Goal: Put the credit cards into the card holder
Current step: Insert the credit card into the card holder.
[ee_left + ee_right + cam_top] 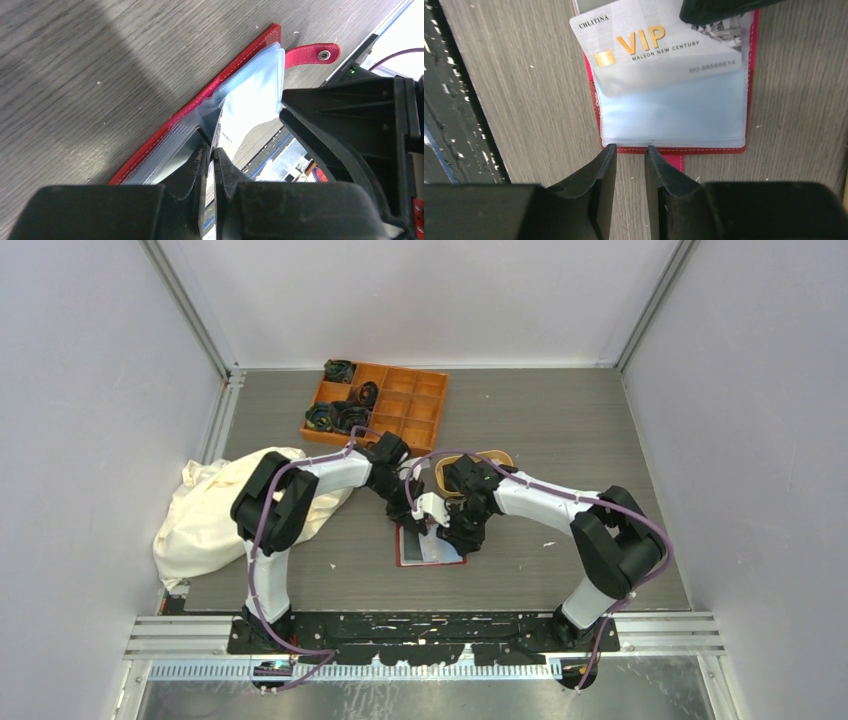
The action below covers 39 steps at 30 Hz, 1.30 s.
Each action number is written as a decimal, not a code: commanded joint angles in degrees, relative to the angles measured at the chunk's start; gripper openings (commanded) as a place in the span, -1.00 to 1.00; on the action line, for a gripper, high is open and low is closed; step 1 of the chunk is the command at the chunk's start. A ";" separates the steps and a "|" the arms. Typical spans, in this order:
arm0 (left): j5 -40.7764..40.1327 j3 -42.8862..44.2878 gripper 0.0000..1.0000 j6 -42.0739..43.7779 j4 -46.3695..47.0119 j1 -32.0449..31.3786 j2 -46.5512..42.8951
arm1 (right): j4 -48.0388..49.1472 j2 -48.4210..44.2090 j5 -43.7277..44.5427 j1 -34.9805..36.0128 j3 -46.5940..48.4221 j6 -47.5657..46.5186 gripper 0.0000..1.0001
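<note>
The card holder (428,546) lies open and flat on the grey wood-grain table (560,430), in the middle of the near half, between the two arms. It is red and leather-like with pale stitching along its border. Its inner face carries translucent light-blue pockets. A red snap tab (312,52) with a metal stud projects from one short edge.

The right gripper (629,150) stands at that same edge of the holder. Its jaws are slightly apart, and only bare table shows in the gap. The fingertips (606,152) reach the stitched border; contact cannot be confirmed.

A VIP credit card (659,45) sits partly inside the top pocket, slightly skewed. It is light grey with a gold chip, gold "VIP" lettering and the line "MALSON NEW CENTURY". Its lower part shows dimly through the pocket film, and the rest protrudes past the pocket mouth.

The left gripper (211,157) meets the card from the opposite side. Its jaws are almost together, with the card's free edge held in the narrow slit between them.

Just beyond the grippers lies a tan oval tray (497,456). A cream cloth bag (205,510) lies at the left side of the table. Farthest back is an orange compartment box (400,405), with dark items (340,418) in its left cells.
</note>
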 commanded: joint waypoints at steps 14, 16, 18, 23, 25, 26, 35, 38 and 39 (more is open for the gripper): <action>-0.11 1.92 -0.74 2.23 -1.30 -0.66 3.68 | 24.15 0.08 13.91 17.83 4.23 0.67 -0.69; 0.00 2.41 -0.73 2.56 -1.75 -0.66 3.94 | 26.46 3.33 19.67 18.80 5.14 1.94 -0.74; 0.06 2.60 -0.73 2.83 -1.92 -0.68 4.11 | 27.80 5.13 22.35 19.06 4.91 2.07 -0.76; 0.38 2.97 -0.71 2.97 -2.01 -0.65 4.63 | 27.90 7.07 27.11 19.24 4.17 0.86 -0.76; 0.44 3.06 -0.70 2.97 -1.91 -0.65 4.70 | 26.93 6.79 27.95 19.25 4.30 0.75 -0.76; 0.43 3.07 -0.70 2.97 -2.00 -0.66 4.64 | 25.92 6.44 28.12 19.19 4.18 0.42 -0.76; 0.18 2.47 -0.67 3.08 -1.93 -0.58 4.44 | 15.50 3.49 23.80 15.77 3.44 -2.55 -0.76; 0.17 2.44 -0.65 2.91 -1.73 -0.63 4.27 | 12.64 1.60 20.01 13.78 2.99 -2.99 -0.76; 0.10 2.52 -0.64 2.82 -1.74 -0.60 4.18 | 12.04 1.22 19.15 13.08 2.66 -3.25 -0.76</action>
